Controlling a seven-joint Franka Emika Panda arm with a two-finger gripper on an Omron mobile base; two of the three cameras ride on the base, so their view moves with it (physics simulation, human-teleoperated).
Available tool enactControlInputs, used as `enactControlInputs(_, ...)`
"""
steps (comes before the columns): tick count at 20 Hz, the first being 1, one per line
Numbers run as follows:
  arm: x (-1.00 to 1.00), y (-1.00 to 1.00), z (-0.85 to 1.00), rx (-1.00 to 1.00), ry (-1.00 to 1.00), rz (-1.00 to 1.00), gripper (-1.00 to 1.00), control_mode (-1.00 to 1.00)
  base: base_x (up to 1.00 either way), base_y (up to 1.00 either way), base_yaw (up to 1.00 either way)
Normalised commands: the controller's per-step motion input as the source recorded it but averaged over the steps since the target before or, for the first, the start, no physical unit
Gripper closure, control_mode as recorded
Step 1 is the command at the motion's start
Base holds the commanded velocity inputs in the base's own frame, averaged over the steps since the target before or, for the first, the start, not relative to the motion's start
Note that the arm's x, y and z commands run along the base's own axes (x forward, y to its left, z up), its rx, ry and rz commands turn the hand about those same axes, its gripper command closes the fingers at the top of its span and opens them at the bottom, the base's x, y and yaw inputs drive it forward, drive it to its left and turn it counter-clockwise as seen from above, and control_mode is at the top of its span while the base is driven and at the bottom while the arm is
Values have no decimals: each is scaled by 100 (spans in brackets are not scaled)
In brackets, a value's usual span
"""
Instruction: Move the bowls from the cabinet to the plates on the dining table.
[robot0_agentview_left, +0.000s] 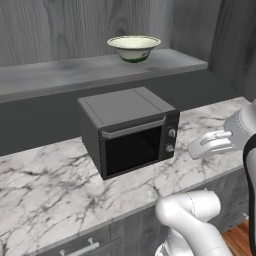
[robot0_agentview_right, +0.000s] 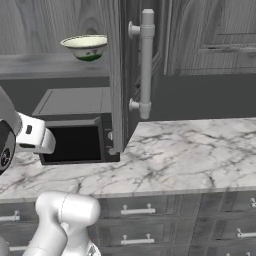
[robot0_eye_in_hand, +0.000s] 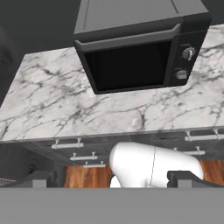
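Bowl (robot0_agentview_left: 134, 48), glazed ceramic, likely rigid, slippery and fragile, best pinched across its flared rim, sits on the cabinet shelf (robot0_agentview_left: 75, 72) well above the fully open, empty gripper (robot0_eye_in_hand: 111, 178)

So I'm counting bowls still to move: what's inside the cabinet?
One bowl stands upright on the cabinet shelf, above the microwave. In the right base view the open door covers the shelf's right part, so more bowls there can't be ruled out.
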Motion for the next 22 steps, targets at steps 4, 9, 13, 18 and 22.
enactControlInputs(4, 0, 0, 0, 0, 0, 0, -100, 100, 0, 0, 0)
enactControlInputs(9, 0, 0, 0, 0, 0, 0, -100, 100, 0, 0, 0)
enactControlInputs(13, 0, 0, 0, 0, 0, 0, -100, 100, 0, 1, 0)
enactControlInputs(18, 5, 5, 0, 0, -1, 0, -100, -100, 1, 0, 0)
enactControlInputs(22, 4, 48, 0, -3, -3, 0, -100, -100, 0, 0, 0)
